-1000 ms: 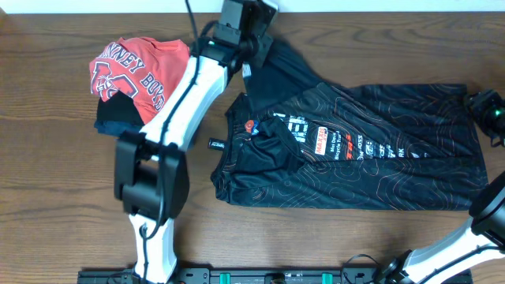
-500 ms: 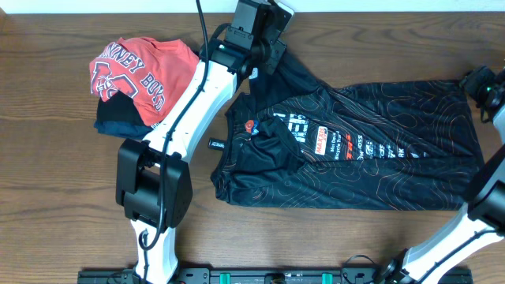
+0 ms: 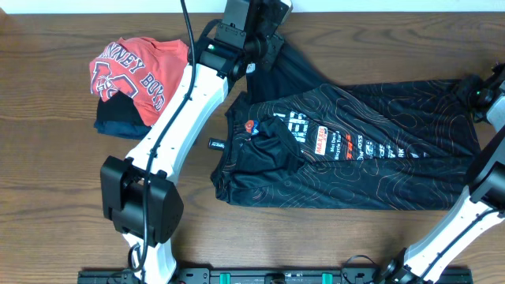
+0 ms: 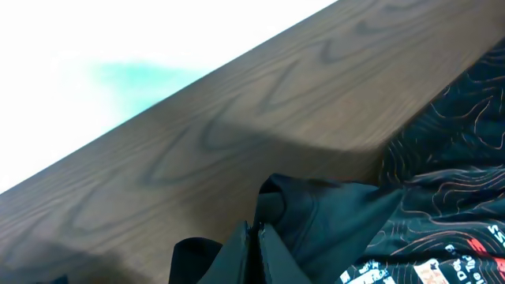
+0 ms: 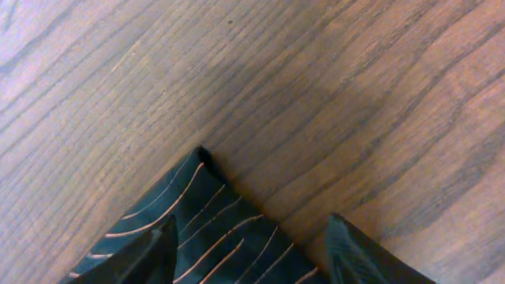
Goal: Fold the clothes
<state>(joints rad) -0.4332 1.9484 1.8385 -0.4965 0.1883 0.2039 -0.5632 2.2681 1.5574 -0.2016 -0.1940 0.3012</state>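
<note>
The clothes (image 3: 371, 170), a black jersey with thin wavy lines and white lettering, lie spread across the middle and right of the table. At the far edge, my left gripper (image 3: 264, 35) is shut on a fold of the clothes' upper left part. In the left wrist view the black cloth (image 4: 339, 225) rises to the pressed-together tips of the left gripper (image 4: 254, 230). My right gripper (image 3: 480, 88) stands open over the clothes' upper right corner. That corner (image 5: 209, 225) lies between the two fingers of the right gripper (image 5: 252, 252) on the wood.
A red T-shirt (image 3: 134, 67) with white lettering lies on a folded navy garment (image 3: 114, 122) at the back left. The table's far edge (image 4: 237, 63) runs close behind the left gripper. Bare wood lies in front of the jersey.
The left gripper has stayed shut at the far edge, shifting slightly with the pinched cloth. The right gripper has moved toward the far side, onto the jersey's upper right corner.
</note>
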